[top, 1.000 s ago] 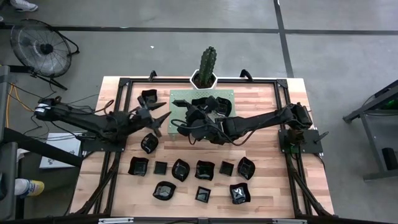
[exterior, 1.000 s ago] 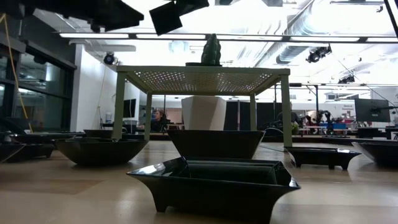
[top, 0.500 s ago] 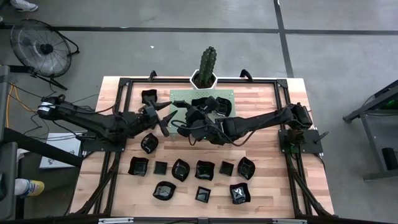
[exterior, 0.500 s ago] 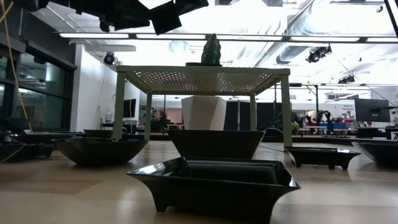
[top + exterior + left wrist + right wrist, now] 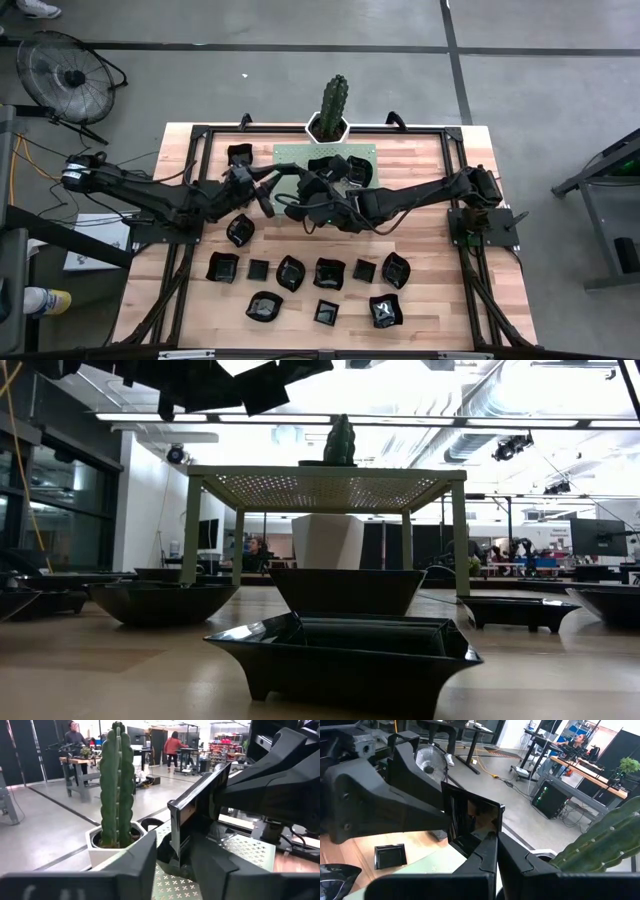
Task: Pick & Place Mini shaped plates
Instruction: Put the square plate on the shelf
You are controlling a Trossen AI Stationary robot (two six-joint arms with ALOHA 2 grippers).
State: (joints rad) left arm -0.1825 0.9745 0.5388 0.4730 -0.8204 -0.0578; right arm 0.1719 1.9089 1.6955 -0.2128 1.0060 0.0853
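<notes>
High view: we see right gripper (image 5: 283, 199) clamped on a square mini plate (image 5: 472, 822) above the green stand's (image 5: 362, 152) left edge; left gripper (image 5: 268, 181) fingers close around it, grip unclear.

Glossy black mini shaped plates (image 5: 290, 272) lay upright in two loose rows on the table's near half, one square plate (image 5: 472, 822) was held on edge in mid-air, others sat on the green stand (image 5: 352, 153).
</notes>
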